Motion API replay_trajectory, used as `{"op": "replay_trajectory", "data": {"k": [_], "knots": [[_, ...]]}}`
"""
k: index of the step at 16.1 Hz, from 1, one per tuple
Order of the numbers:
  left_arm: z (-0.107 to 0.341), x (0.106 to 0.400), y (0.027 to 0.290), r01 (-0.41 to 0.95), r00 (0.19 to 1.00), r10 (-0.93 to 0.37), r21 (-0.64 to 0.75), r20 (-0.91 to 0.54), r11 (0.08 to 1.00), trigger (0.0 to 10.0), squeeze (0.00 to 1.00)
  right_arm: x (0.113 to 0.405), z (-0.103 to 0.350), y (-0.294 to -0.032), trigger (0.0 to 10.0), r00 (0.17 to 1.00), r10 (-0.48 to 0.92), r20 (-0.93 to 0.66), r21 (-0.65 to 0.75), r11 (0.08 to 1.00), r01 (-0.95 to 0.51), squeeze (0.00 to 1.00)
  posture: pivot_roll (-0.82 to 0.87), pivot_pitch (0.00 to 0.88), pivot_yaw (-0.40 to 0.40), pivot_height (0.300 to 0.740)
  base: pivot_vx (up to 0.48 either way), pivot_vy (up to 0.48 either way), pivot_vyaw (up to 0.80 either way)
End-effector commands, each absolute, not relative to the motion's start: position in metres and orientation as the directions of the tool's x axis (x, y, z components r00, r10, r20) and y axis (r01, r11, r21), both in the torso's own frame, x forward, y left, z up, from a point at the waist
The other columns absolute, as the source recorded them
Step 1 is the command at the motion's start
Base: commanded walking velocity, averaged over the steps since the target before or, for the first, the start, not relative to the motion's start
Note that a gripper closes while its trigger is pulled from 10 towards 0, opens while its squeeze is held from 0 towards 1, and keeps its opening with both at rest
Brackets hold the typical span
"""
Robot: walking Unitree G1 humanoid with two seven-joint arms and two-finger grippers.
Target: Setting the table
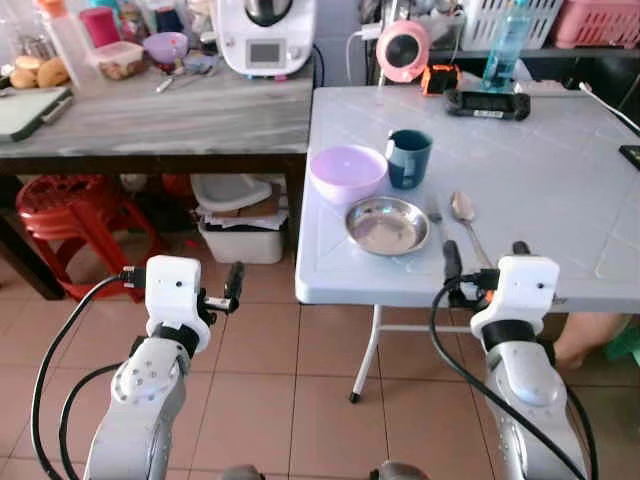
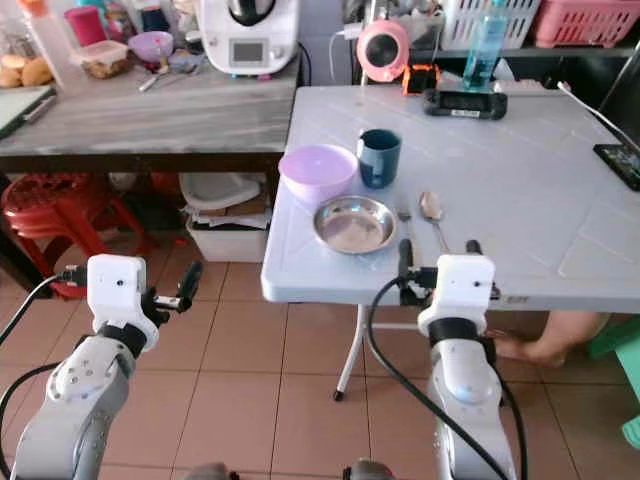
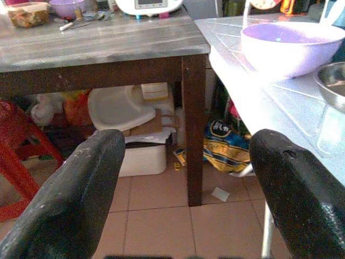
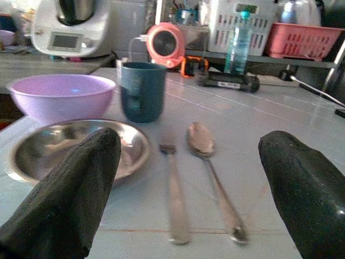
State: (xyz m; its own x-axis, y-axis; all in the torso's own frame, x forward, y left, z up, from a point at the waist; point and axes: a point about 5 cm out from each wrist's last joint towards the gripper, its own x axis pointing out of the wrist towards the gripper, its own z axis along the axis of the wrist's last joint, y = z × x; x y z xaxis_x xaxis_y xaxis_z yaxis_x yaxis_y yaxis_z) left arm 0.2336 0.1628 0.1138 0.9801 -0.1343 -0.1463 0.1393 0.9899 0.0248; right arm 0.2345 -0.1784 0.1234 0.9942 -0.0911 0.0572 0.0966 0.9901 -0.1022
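On the white folding table [image 1: 540, 180] a purple bowl [image 1: 347, 170] and a dark teal cup [image 1: 409, 157] stand side by side. Just in front of them lies a steel plate [image 1: 387, 224], with a fork [image 1: 434, 210] and a spoon [image 1: 464, 215] to its right. My right gripper [image 1: 484, 250] hovers open at the table's front edge, pointing at the fork [image 4: 173, 194] and spoon [image 4: 207, 162], with nothing between its fingers. My left gripper [image 3: 188, 148] is open and empty, held over the floor to the left of the table, below the bowl [image 3: 291, 46].
A grey-topped counter [image 1: 200, 115] with a white kitchen machine [image 1: 265, 35] adjoins the table on the left. Red stools [image 1: 70, 215] and a white box [image 1: 240, 238] sit beneath it. A pink fan [image 1: 403, 48], a bottle [image 1: 505, 45] and a black device [image 1: 487, 103] stand at the table's back. A person's foot [image 1: 580, 345] rests under the table.
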Motion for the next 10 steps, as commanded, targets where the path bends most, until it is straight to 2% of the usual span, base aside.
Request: {"op": "replay_trajectory", "data": {"k": [1, 4, 8, 10], "knots": [[0.119, 0.235, 0.164, 0.154, 0.980, -0.147, 0.042, -0.135, 0.987, 10.0, 0.00, 0.237, 0.125, -0.175, 10.0, 0.995, -0.078, 0.066, -0.086, 0.993, 0.084, 0.00, 0.00, 0.000, 0.026, 0.740, 0.000, 0.000, 0.00], [0.119, 0.243, 0.164, 0.252, 0.955, -0.240, 0.049, -0.175, 0.966, 10.0, 0.00, 0.235, 0.123, -0.170, 10.0, 0.996, -0.063, 0.056, -0.078, 0.995, 0.067, 0.00, -0.01, 0.000, 0.014, 0.740, 0.000, 0.000, 0.00], [0.118, 0.255, 0.158, 0.224, 0.968, -0.223, 0.001, -0.112, 0.975, 10.0, 0.00, 0.240, 0.123, -0.168, 10.0, 0.995, -0.063, 0.072, -0.080, 0.994, 0.068, 0.00, -0.02, 0.000, -0.015, 0.740, 0.000, 0.000, 0.00], [0.113, 0.253, 0.148, 0.217, 0.973, -0.216, 0.001, -0.078, 0.976, 10.0, 0.00, 0.245, 0.128, -0.164, 10.0, 0.996, -0.012, 0.093, -0.107, 0.994, 0.022, 0.00, -0.01, 0.000, -0.029, 0.740, 0.000, 0.000, 0.00]]}}
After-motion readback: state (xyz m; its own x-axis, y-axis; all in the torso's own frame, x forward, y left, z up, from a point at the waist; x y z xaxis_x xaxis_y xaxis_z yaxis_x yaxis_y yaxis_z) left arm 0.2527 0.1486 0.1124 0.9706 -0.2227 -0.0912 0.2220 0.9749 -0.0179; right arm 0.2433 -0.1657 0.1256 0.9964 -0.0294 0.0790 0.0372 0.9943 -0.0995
